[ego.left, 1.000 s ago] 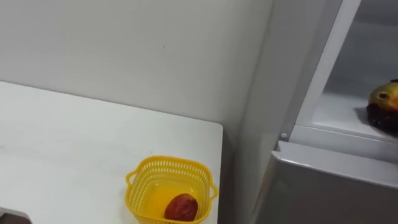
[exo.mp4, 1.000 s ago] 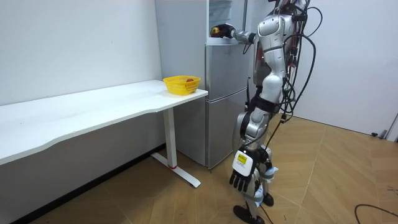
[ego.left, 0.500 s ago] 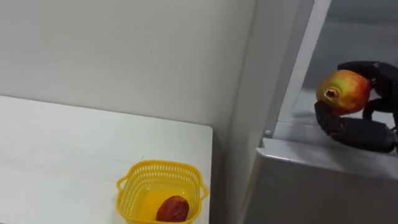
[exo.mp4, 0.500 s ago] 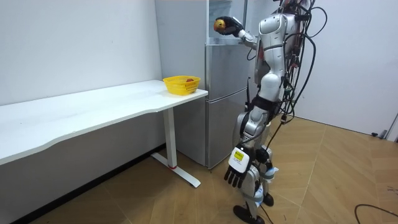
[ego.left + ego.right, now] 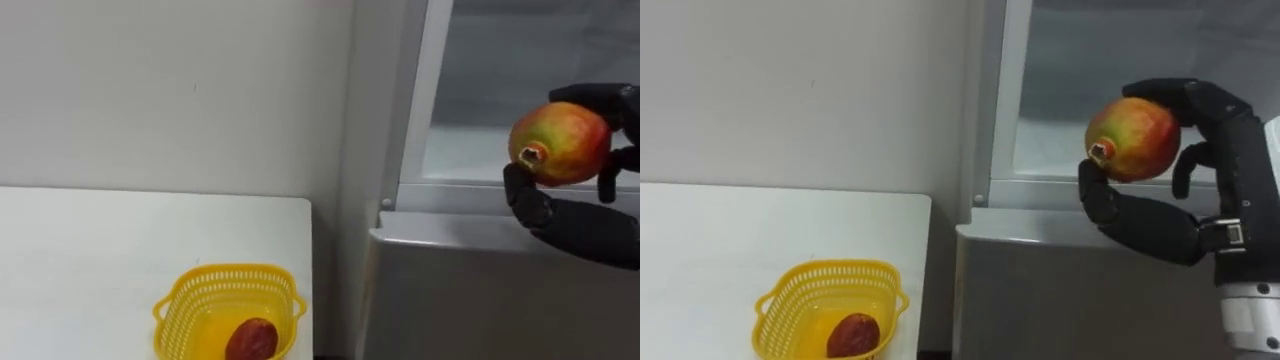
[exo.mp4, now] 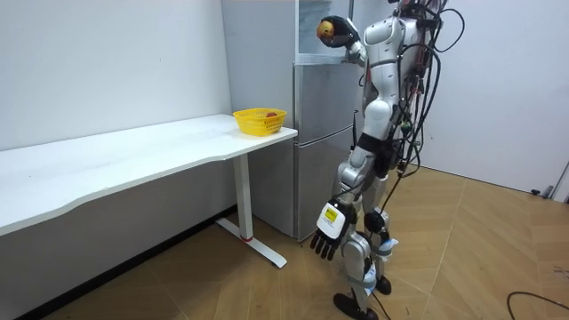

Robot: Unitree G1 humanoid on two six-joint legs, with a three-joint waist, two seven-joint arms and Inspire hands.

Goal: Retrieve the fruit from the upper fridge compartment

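Observation:
A round red and yellow fruit sits in my right hand, whose dark fingers and thumb curl round it. I hold it up in front of the open upper fridge compartment, above the top edge of the lower fridge door. The room view has the fruit raised at head height beside the fridge. A yellow basket stands on the white table's corner next to the fridge, with a dark red fruit inside. My left hand hangs by my leg, fingers relaxed.
I stand on the wooden floor facing the fridge. The long white table runs along the wall to the room view's left, with the basket at its far end. A narrow gap separates table and fridge.
My right hand has lifted the fruit off the upper shelf and drawn it up and out towards me. The head camera has swung, shifting the scene. The left hand swung slightly.

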